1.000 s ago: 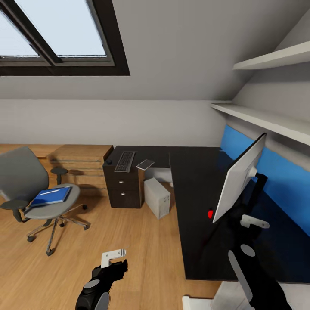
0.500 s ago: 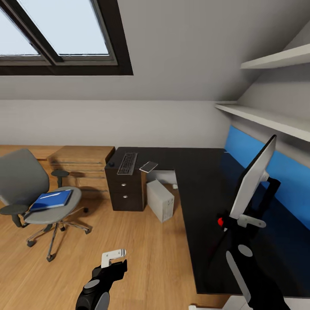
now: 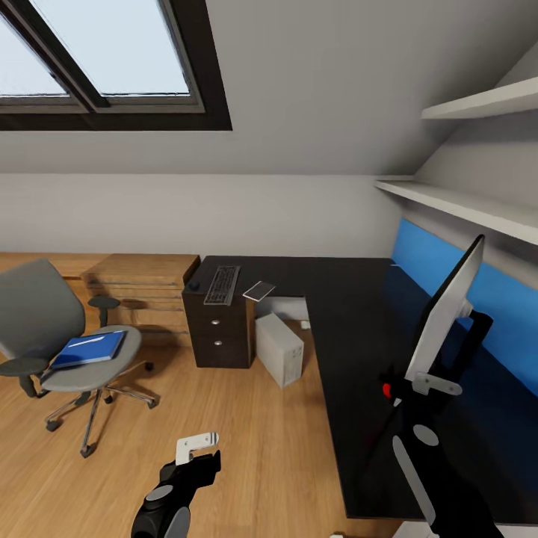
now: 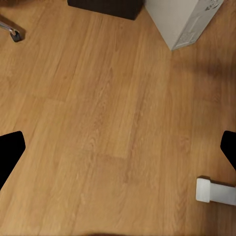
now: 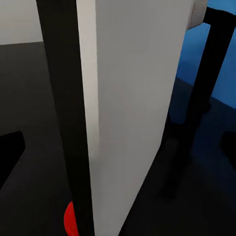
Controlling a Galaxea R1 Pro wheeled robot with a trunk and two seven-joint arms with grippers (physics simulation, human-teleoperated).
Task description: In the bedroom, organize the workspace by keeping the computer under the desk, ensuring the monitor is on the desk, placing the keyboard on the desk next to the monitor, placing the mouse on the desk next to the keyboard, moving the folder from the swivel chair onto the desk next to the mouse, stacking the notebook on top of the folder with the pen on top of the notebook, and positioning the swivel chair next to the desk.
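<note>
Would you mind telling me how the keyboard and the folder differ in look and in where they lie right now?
The keyboard is a slim grey strip with dark keys; the folder is a broader, bright blue rectangle with a white edge. The keyboard lies on the far end of the black desk; the folder lies on the seat of the swivel chair, away from the desk. Both lie flat, and neither is held by a gripper.

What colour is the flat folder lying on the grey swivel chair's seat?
Bright blue folder, clearest in the head view.
</note>
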